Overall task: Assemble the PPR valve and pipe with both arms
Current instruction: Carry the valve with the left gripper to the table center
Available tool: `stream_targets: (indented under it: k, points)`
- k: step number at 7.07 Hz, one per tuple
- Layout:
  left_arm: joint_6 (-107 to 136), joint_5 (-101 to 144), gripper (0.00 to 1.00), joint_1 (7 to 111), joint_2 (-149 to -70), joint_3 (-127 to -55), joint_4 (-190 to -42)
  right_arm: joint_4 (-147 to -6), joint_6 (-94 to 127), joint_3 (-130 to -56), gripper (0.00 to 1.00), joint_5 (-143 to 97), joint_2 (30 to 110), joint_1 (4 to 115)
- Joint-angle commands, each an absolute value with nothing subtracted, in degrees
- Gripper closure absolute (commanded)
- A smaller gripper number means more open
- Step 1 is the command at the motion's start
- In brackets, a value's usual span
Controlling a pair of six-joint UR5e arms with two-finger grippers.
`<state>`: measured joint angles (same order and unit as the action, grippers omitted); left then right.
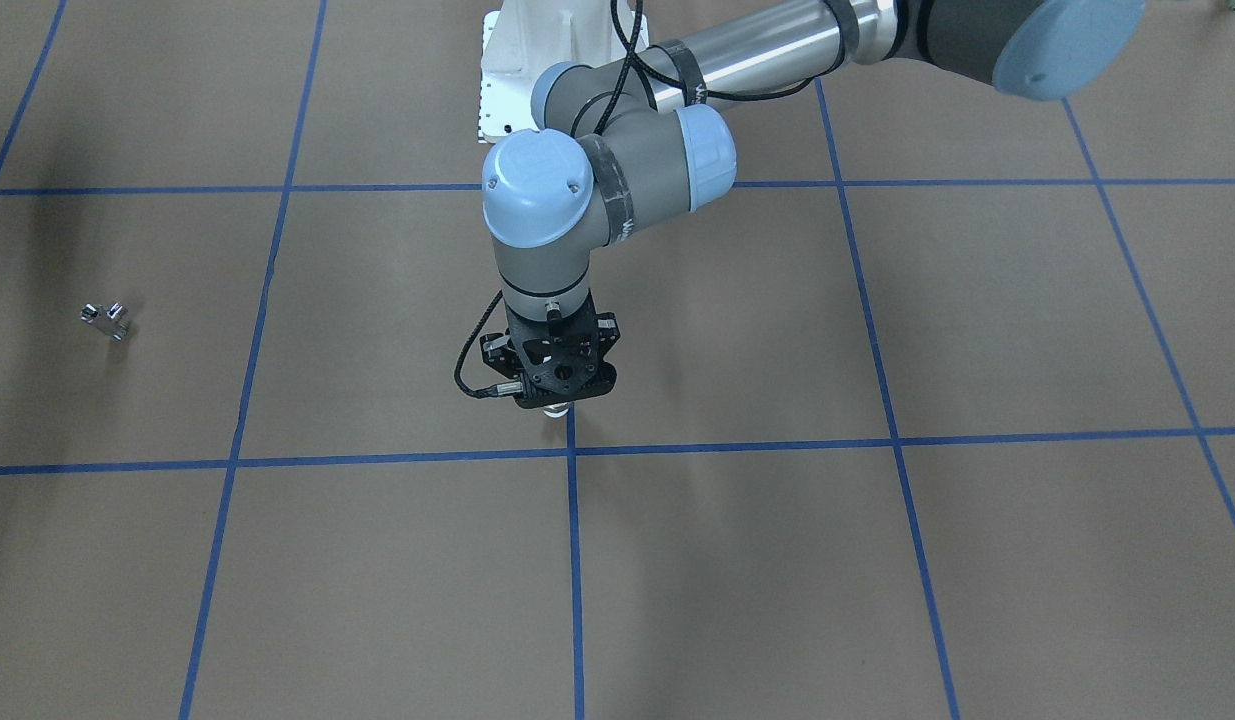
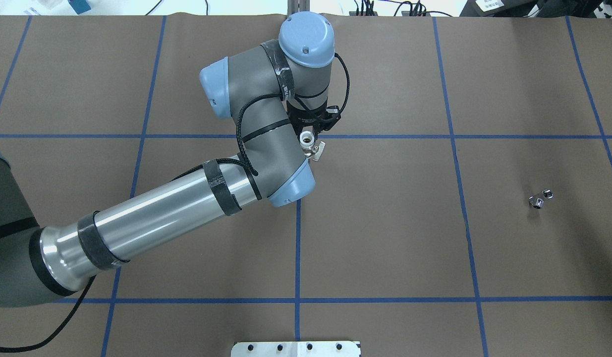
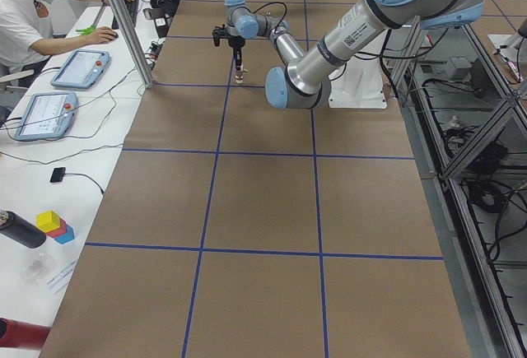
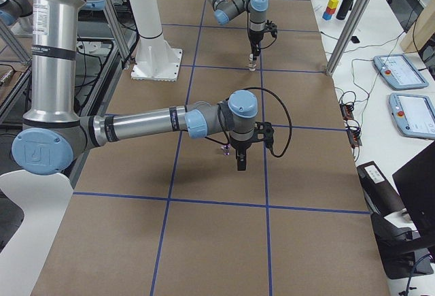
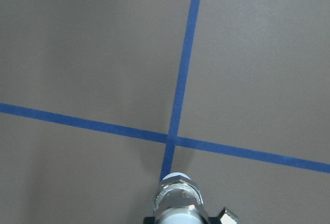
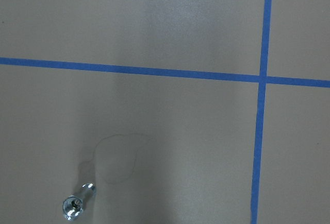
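Counted: PPR valve 1 | pipe 1 | arms 2: left arm, right arm | grippers 2: left gripper, right gripper | pedestal base 1 | operator 1 | control tablets 2, beside the table.

We stood in a robotics lab: beneath the fingers lay a table papered brown and taped in a blue grid, and beyond them pendants, an operator and aluminium framing.

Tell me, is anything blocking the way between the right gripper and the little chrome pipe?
Nothing visible. The pipe lies alone on bare table, with the right gripper hovering near it. The left gripper, holding the valve, is far off.
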<state>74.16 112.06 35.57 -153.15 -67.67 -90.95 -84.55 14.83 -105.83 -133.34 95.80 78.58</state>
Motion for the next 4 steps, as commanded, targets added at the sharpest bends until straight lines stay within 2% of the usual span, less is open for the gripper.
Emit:
stream_targets:
  k: [1, 4]
  points:
    - [74.0, 111.9, 1.00, 35.4, -152.7, -67.6, -90.8, -84.6, 14.9, -105.8, 0.00, -133.4, 95.8, 78.5]
    - [74.0, 111.5, 1.00, 35.5, -152.2, -67.6, -90.7, -84.6, 14.9, -105.8, 0.00, -133.4, 95.8, 78.5]
